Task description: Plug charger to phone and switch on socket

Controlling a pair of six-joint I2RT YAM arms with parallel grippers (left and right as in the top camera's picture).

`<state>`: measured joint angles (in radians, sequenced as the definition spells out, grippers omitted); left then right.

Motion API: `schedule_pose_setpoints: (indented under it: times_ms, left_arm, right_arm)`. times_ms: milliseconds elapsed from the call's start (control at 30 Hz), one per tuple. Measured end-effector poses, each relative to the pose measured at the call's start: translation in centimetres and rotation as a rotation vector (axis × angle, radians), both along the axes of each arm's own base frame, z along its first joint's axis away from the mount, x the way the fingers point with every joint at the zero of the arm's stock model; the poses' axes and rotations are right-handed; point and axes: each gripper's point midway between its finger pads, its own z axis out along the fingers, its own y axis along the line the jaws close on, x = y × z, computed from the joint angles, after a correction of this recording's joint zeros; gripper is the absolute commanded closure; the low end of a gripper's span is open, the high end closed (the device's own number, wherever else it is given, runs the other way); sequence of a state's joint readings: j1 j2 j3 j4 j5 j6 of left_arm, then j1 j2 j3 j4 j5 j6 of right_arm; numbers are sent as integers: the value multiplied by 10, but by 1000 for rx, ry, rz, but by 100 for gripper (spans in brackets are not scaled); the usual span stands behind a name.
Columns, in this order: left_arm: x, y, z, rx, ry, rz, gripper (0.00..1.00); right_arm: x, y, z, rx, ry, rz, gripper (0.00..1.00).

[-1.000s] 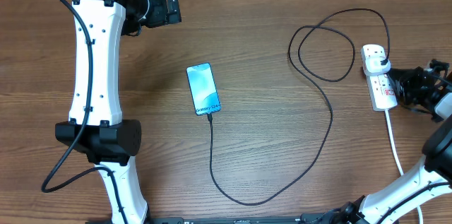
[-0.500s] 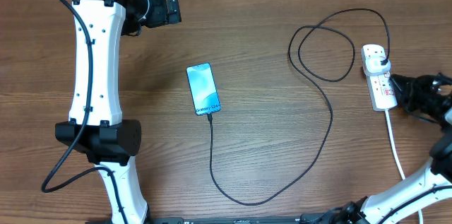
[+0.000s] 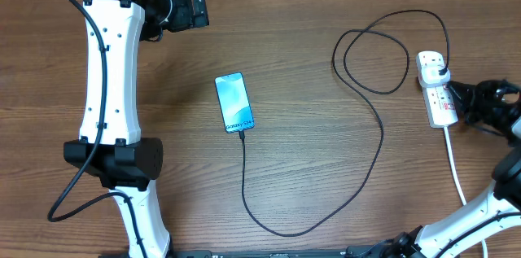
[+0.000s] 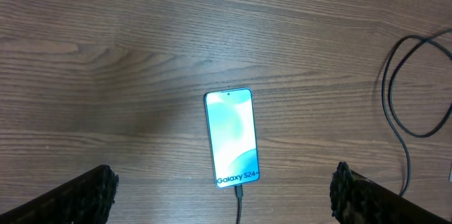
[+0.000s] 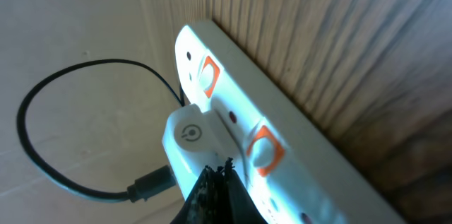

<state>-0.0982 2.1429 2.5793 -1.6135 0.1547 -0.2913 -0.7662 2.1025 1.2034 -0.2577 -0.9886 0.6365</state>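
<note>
**Right jaws stay at the power strip**

Pinched to a point and holding nothing, the right jaws are still against the strip at the right edge of the counter. Half a second ago they were already there. Nothing else has moved. The phone lies mid-counter with its screen lit, and the cable is already in its lower end and runs to the strip. The left jaws hang spread wide and empty, well apart from the phone. Only a red switch seems left to press.
</note>
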Motion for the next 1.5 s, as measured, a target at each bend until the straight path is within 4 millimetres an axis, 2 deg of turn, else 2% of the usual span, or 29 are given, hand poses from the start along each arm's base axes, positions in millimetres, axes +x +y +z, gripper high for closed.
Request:
schedule_pose_setpoints:
  times_ms: [100, 233, 333, 467, 600, 633, 733, 900, 1167, 1300, 1500]
  left_arm:
    - [0, 0, 0, 2, 0, 1, 0]
    - [0, 0, 0, 2, 0, 1, 0]
    - [0, 0, 0, 2, 0, 1, 0]
    - [0, 0, 0, 2, -1, 1, 0]
    - [0, 0, 0, 2, -1, 1, 0]
    - [0, 0, 0, 2, 0, 1, 0]
    - [0, 0, 0, 2, 0, 1, 0]
    - [0, 0, 0, 2, -1, 1, 0]
    - [0, 0, 0, 2, -1, 1, 0]
    - [0, 0, 0, 2, -1, 1, 0]
    - [0, 0, 0, 2, 0, 1, 1]
  right_arm:
    - [1, -3, 15, -10, 35, 20, 96]
    - [-4, -20, 52, -103, 45, 5, 96]
    - [-16, -36, 104, -237, 28, -30, 96]
    - [-38, -38, 163, -415, 61, -64, 96]
    - [-50, -41, 207, -595, 94, -96, 96]
    - [-51, -41, 210, -627, 110, -96, 96]
    - [-48, -33, 205, -679, 154, -64, 96]
    - [-24, -26, 183, -687, 128, -5, 96]
    - [-18, -35, 110, -549, 94, 25, 96]
    - [-22, -38, 83, -466, 97, 29, 96]
    - [-19, -35, 58, -396, 109, 52, 96]
